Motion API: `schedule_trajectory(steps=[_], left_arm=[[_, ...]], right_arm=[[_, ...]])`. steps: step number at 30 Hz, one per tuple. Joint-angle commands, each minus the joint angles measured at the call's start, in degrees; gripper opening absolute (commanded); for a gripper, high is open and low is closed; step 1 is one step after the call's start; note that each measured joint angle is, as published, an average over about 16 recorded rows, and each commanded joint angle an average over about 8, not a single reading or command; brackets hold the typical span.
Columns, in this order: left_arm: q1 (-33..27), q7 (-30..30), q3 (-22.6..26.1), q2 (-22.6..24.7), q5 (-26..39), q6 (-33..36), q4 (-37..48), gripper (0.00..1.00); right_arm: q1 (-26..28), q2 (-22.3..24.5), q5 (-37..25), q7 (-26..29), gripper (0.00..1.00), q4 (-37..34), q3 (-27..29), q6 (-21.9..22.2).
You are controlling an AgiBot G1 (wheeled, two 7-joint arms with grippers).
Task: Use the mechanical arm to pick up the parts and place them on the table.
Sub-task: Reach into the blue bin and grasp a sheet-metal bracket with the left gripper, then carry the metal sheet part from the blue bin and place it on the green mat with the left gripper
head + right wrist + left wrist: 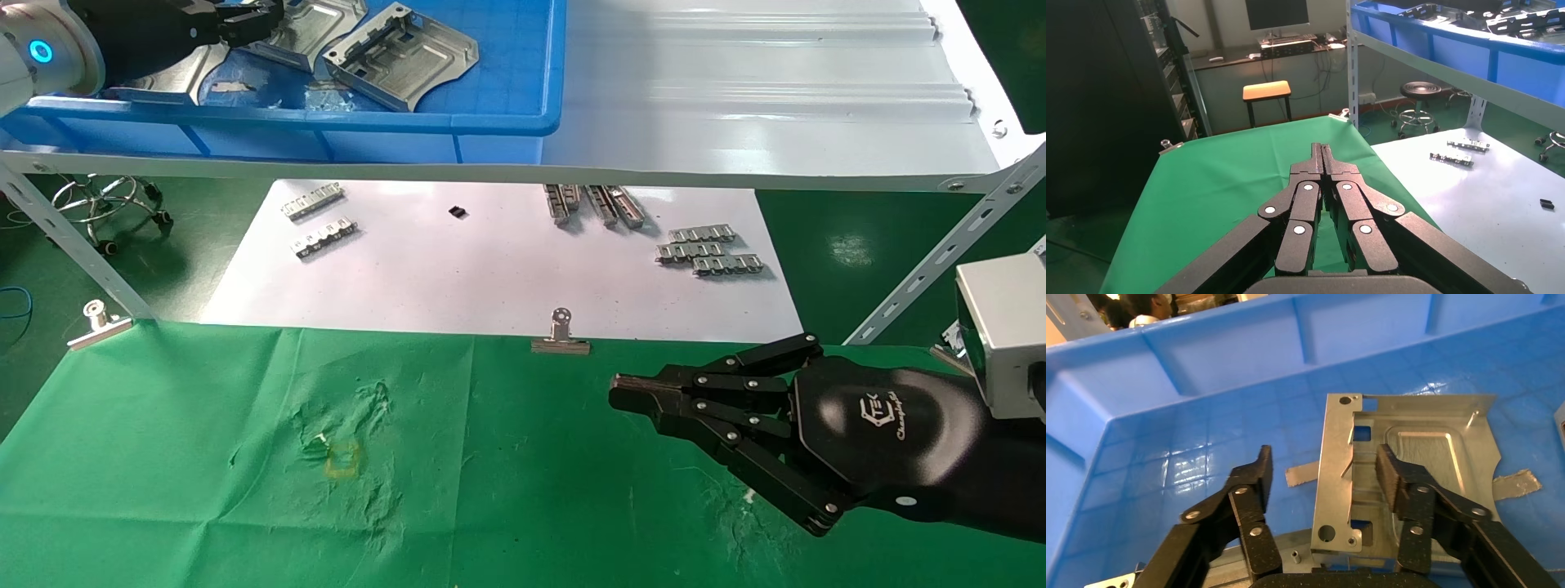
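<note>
Nearest the head camera, green cloth is covering the table (pixel 204 490), and no plate is lying on it yet, so by my judgement the task is only starting. Going from the left, the left gripper (pixel 1324 478) is reaching into the blue bin (pixel 507 122) on the grey shelf (pixel 776 122), at the shelf's left end. Its jaws are standing apart, straddling the folded-up edge of a part (pixel 1419 441) without clamping it. Two more parts (pixel 400 53) are lying in the bin beside it, so several are waiting to be moved. Further right, toothed strips (pixel 709 251) are resting on the white paper (pixel 490 269). Near the table's right edge the right gripper (pixel 1322 153) is hovering idle, its jaws pressed together on nothing.
</note>
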Motion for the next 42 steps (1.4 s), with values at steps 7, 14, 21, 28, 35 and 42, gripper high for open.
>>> schedule_trajectory(steps=[7, 14, 21, 28, 35, 42], left_arm=[[0.2, 0.34, 0.1, 0.25, 0.15, -0.65, 0.11, 0.0], [0.17, 0.6, 0.14, 0.37, 0.2, -0.86, 0.04, 0.0], [-0.02, 0.66, -0.03, 0.44, -0.03, -0.93, -0.06, 0.0], [-0.5, 0.76, -0.91, 0.04, -1.29, -0.38, -0.7, 0.0], [-0.8, 2.79, -2.21, -2.66, -3.26, 6.83, -2.88, 0.0], [0.22, 9.32, -3.0, -8.34, -5.01, 26.34, -6.93, 0.0]], right_arm=[[0.0, 0.0, 0.0, 0.0, 0.0, 0.0, 0.0, 0.0], [0.0, 0.0, 0.0, 0.0, 0.0, 0.0, 0.0, 0.0], [0.0, 0.0, 0.0, 0.0, 0.0, 0.0, 0.0, 0.0], [0.0, 0.0, 0.0, 0.0, 0.0, 0.0, 0.0, 0.0], [0.0, 0.0, 0.0, 0.0, 0.0, 0.0, 0.0, 0.0], [0.0, 0.0, 0.0, 0.0, 0.0, 0.0, 0.0, 0.0]])
